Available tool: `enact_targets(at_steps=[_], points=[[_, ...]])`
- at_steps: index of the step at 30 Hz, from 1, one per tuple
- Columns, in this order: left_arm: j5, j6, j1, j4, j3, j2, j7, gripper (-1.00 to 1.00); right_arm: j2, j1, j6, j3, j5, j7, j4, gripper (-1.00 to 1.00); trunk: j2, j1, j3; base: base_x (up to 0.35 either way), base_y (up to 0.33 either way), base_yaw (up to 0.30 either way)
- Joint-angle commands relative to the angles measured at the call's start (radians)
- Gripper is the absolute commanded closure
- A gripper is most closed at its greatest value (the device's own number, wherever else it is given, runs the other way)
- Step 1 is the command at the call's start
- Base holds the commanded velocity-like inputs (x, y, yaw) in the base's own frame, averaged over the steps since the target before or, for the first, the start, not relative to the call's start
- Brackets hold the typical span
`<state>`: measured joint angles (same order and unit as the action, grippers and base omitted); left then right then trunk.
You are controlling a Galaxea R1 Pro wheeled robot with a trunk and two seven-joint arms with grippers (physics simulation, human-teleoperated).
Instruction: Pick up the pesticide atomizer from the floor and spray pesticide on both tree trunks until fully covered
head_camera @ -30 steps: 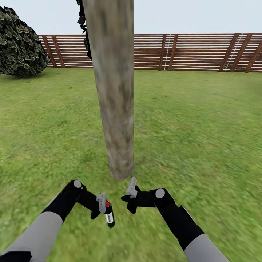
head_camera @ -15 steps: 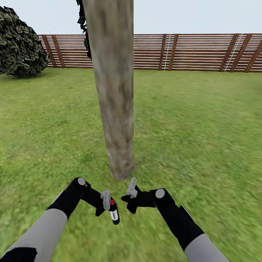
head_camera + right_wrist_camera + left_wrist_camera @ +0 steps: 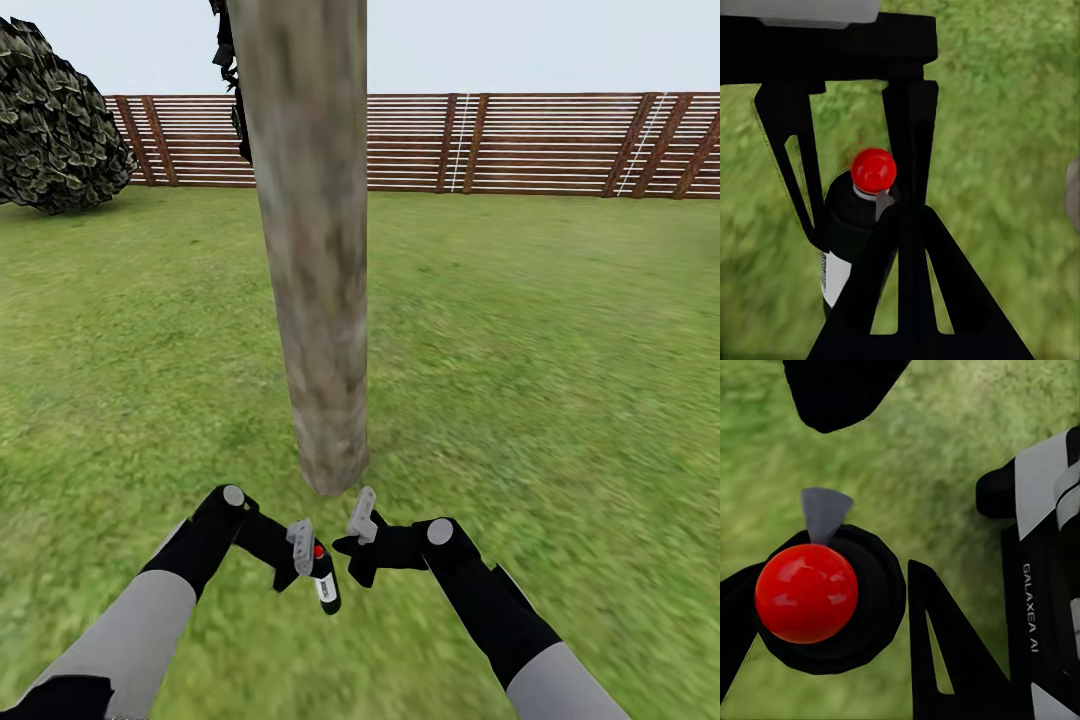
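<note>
A thick mottled grey-brown tree trunk [image 3: 312, 260] rises from the grass [image 3: 560, 380] straight ahead. Its base lies just beyond my two grippers. My left gripper [image 3: 308, 556] is shut on the pesticide atomizer [image 3: 325, 586], a slim dark bottle with a red top and pale label, held upright above the grass. The left wrist view looks down on the atomizer's red top [image 3: 807, 592] between the fingers. My right gripper [image 3: 357, 540] hangs shut and empty close beside the atomizer, and its wrist view shows the atomizer [image 3: 849, 225] just past its fingers.
A brown slatted fence [image 3: 540, 142] closes the lawn at the back. A dark leafy bush [image 3: 55, 125] stands at the far left. Open grass spreads on both sides of the trunk.
My left gripper has carried the atomizer to the right and slightly forward, closer to the right gripper and the trunk's base. The right arm has stayed still.
</note>
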<state>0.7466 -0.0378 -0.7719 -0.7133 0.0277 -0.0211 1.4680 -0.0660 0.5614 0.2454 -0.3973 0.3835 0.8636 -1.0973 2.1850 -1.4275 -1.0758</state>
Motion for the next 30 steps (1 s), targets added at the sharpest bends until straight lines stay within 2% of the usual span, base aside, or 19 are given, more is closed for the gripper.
enact_targets(at_steps=[1, 11, 19, 30], points=[[0.0, 0.0, -0.003, 0.0, 0.0, -0.002, 0.0, 1.0, 0.0, 0.0, 0.0, 0.0, 0.0, 0.0, 0.0, 1.0, 0.0, 0.0, 0.0, 0.0, 0.0, 0.0], [-0.001, 0.002, -0.01, 0.0, 0.0, -0.009, 0.001, 1.0, 0.0, 0.0, 0.0, 0.0, 0.0, 0.0, 0.0, 1.0, 0.0, 0.0, 0.0, 0.0, 0.0, 0.0], [-0.003, 0.01, -0.01, 0.0, 0.0, -0.011, 0.037, 1.0, 0.0, 0.0, 0.0, 0.001, 0.0, 0.0, 0.001, 1.0, 0.0, 0.0, 0.0, 0.0, 0.0, 0.0], [-0.007, 0.021, -0.011, 0.0, -0.001, -0.016, 0.04, 1.0, 0.0, 0.0, 0.0, 0.001, 0.0, 0.0, 0.001, 1.0, 0.0, 0.0, 0.0, 0.0, 0.0, 0.0]])
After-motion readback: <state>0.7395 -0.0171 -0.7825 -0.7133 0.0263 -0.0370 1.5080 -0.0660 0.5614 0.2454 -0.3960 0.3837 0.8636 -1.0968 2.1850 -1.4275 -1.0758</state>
